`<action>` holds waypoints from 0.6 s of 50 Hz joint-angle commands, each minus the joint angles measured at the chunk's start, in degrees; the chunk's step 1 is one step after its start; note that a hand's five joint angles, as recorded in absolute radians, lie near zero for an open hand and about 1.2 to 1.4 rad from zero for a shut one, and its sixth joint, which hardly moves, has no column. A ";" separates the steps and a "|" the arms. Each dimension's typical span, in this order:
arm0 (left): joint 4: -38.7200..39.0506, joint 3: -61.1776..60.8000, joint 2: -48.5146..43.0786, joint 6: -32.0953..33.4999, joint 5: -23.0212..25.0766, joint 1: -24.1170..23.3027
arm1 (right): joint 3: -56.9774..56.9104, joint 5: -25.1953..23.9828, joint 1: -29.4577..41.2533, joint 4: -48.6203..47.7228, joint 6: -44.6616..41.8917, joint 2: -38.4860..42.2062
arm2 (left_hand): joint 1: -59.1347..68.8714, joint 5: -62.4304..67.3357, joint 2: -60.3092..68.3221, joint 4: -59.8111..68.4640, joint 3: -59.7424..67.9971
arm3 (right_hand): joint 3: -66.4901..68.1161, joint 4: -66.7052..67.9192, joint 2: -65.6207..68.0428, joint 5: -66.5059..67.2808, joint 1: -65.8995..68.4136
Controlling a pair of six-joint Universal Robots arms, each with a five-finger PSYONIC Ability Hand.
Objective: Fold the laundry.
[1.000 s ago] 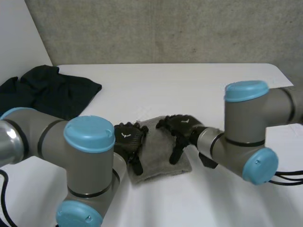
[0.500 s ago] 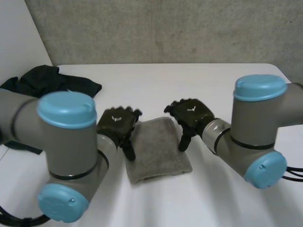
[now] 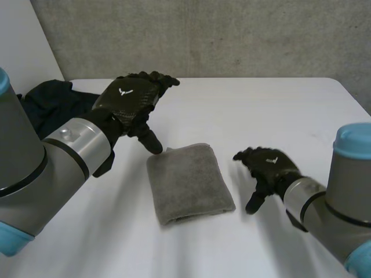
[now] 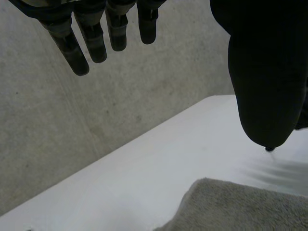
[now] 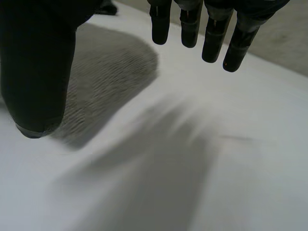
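Flanking the folded grey towel (image 3: 188, 182), left hand (image 3: 130, 101) and right hand (image 3: 266, 165) show straight, spread fingers (image 4: 94, 41).

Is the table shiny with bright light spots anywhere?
No. Head view: the white table is softly lit, no glare, and the grey towel looks matte. Left wrist view: the left hand is dark against the pale wall. Right wrist view: the table shows no glare either.

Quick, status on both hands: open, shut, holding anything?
Left hand: open, empty, clear of the grey towel.
Right hand: open, empty, beside the towel.
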 commanded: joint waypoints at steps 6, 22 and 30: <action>0.34 -2.40 -0.59 -0.03 -0.44 -0.45 | 1.94 -3.23 4.75 -9.40 4.53 7.38 | 0.90 -2.42 -0.84 -1.49 -1.76 | 3.65 2.33 3.36 2.14 5.93; 0.42 -2.40 -1.12 -0.12 -0.62 -0.36 | -0.87 -3.32 7.40 -15.39 5.16 10.98 | 0.90 -2.42 -0.84 -1.49 -1.76 | 13.58 12.26 13.30 12.08 15.86; 0.42 -2.49 -1.12 -0.12 -0.62 -0.36 | -2.72 -3.23 7.84 -15.56 4.98 13.18 | 0.90 -2.42 -0.84 -1.49 -1.76 | 16.78 15.46 16.49 15.27 19.06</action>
